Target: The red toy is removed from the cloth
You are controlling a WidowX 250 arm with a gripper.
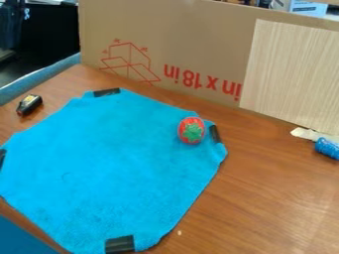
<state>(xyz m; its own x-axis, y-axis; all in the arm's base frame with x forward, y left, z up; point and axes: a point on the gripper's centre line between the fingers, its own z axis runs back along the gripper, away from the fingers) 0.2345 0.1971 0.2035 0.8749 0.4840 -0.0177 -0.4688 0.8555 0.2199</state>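
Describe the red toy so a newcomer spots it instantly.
On the wooden table lies a blue cloth. Near the cloth's corner closest to the cardboard's wood-patterned panel sits the red toy. Unlike the black tape beside it, it is rounded, with a green leafy patch.

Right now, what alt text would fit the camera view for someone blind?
A red toy with a green leafy top rests near the right edge of a blue cloth on a wooden table. Cardboard stands behind; a small black object lies upper left.

1 ea. toy (pixel 192 130), cloth (pixel 112 163); 4 tapes (pixel 120 244)
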